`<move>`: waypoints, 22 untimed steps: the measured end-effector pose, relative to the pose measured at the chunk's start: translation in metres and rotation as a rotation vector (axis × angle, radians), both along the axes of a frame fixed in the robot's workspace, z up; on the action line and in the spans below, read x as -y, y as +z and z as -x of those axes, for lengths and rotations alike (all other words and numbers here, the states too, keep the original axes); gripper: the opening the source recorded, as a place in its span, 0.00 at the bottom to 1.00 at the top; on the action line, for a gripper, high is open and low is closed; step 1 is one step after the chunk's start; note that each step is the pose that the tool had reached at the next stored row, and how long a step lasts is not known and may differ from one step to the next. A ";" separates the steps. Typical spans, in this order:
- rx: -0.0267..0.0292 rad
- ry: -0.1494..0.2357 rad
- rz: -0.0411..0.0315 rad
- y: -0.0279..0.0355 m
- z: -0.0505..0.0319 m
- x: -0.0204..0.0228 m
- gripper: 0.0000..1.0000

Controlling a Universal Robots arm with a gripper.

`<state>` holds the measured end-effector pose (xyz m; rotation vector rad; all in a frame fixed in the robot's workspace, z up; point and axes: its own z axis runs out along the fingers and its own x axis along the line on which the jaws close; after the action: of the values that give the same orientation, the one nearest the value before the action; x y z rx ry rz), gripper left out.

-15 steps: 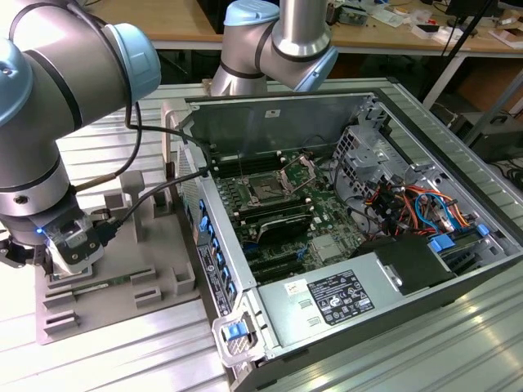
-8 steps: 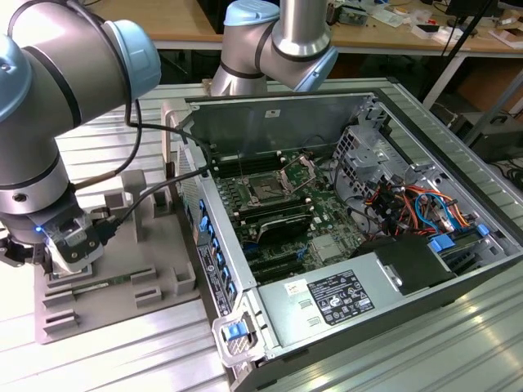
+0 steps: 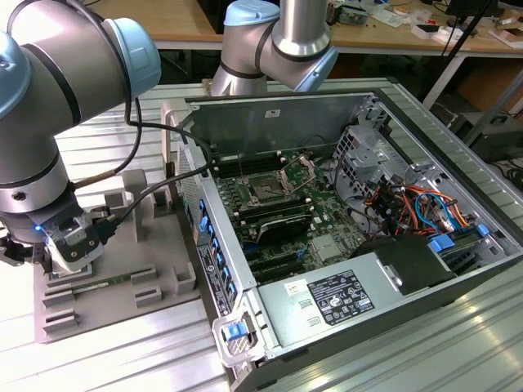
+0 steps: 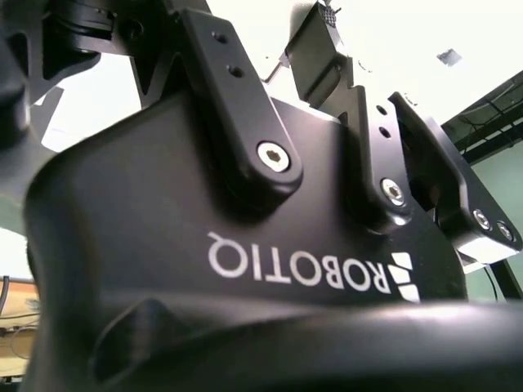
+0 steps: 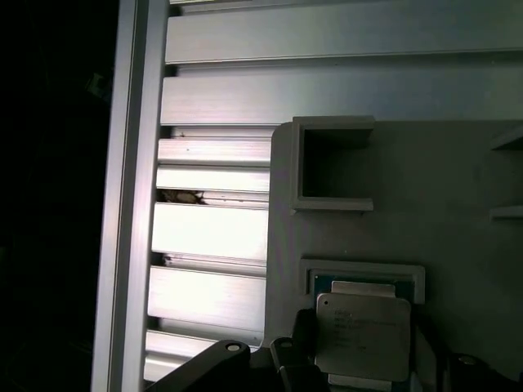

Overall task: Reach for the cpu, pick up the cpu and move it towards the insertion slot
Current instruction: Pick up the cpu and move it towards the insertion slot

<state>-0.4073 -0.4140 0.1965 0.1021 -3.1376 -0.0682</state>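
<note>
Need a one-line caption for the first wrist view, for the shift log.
Gripper at the cpu on the grey plastic tray, slatted aluminium table beside it.
</note>
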 end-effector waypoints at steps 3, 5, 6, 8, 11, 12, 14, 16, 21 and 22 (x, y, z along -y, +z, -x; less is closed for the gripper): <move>0.0000 0.000 0.0000 0.0007 0.0000 0.0000 0.55; 0.0000 0.000 0.0000 0.0010 0.0000 0.0000 0.55; 0.0000 0.000 0.0000 0.0012 0.0000 0.0000 0.55; 0.0000 0.000 0.0000 0.0014 0.0000 0.0000 0.55; 0.0000 0.000 0.0000 0.0020 0.0000 0.0000 0.55; 0.0000 0.000 0.0000 0.0022 0.0000 0.0000 0.55; -0.0001 0.000 0.0001 0.0025 0.0000 0.0000 0.55; 0.0000 0.000 0.0000 0.0030 0.0000 0.0000 0.55; 0.0000 0.000 0.0000 0.0039 0.0000 0.0000 0.55; 0.0000 0.000 0.0000 0.0042 0.0000 0.0000 0.55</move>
<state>-0.4073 -0.4140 0.2007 0.1020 -3.1376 -0.0682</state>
